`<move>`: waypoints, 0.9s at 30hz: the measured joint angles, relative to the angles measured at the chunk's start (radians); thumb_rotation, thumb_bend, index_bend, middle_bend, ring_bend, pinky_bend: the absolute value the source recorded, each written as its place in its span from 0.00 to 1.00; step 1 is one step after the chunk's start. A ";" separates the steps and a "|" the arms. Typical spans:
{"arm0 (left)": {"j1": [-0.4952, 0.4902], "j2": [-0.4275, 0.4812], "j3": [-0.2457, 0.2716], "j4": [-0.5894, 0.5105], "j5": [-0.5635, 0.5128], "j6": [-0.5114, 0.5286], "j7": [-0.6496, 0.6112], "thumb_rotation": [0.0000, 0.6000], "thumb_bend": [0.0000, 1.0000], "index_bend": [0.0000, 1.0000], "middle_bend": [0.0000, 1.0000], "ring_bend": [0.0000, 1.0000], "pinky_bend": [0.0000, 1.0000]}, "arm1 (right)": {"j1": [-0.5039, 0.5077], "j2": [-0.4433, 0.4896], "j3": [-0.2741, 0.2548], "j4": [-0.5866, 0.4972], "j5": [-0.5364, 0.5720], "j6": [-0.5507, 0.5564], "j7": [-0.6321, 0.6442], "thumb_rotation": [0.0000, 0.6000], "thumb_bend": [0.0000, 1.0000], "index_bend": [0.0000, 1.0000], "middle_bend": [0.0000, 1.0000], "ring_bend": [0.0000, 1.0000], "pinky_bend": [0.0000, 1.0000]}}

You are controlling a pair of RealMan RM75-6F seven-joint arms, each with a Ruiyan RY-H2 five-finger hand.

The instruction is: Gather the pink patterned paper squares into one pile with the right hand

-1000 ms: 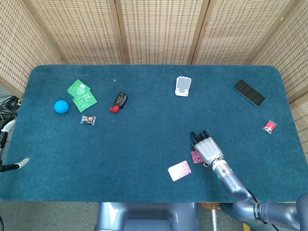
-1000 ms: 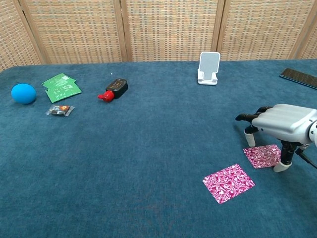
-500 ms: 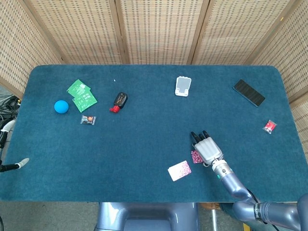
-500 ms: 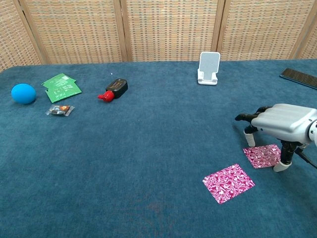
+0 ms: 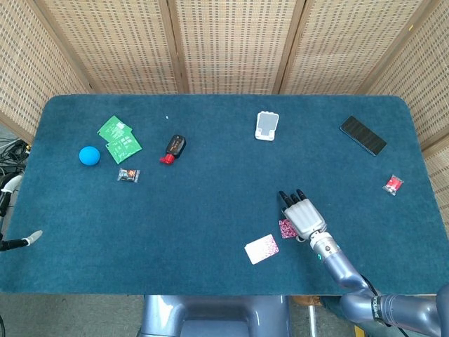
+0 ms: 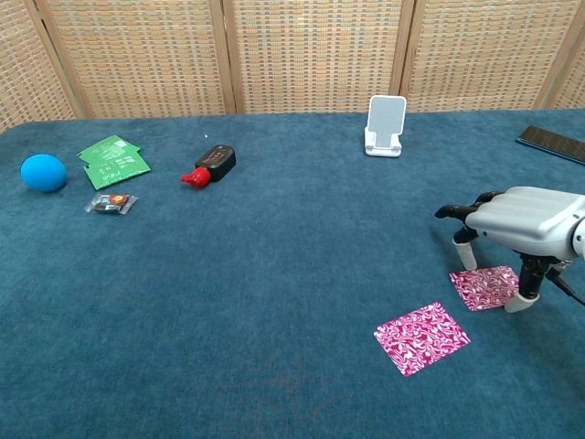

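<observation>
Two pink patterned paper squares lie near the table's front right. The larger square [image 6: 422, 337] [image 5: 262, 248] lies flat and free on the cloth. The smaller square [image 6: 484, 286] [image 5: 286, 228] sits just behind and to its right, partly under my right hand [image 6: 521, 222] [image 5: 302, 215]. That hand hovers palm down over the smaller square with fingers spread and curved down; its thumb tip stands on the cloth at the square's right edge. It holds nothing. My left hand shows partly at the left edge of the head view.
A white phone stand [image 6: 386, 126] stands at the back centre and a black phone [image 6: 552, 144] at the back right. A red-capped black item [image 6: 209, 165], green packets [image 6: 113, 160], a blue ball [image 6: 43, 172] and a small wrapped sweet [image 6: 111, 203] lie at the left. A red sweet [image 5: 393, 184] lies at the right.
The right hand has shifted very slightly to the right and up over the smaller square. Both squares lie where they were.
</observation>
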 measured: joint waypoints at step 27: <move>-0.001 0.001 0.001 0.000 0.001 -0.003 -0.003 1.00 0.00 0.00 0.00 0.00 0.00 | 0.002 0.019 0.013 -0.028 -0.008 0.005 -0.012 1.00 0.29 0.67 0.05 0.19 0.15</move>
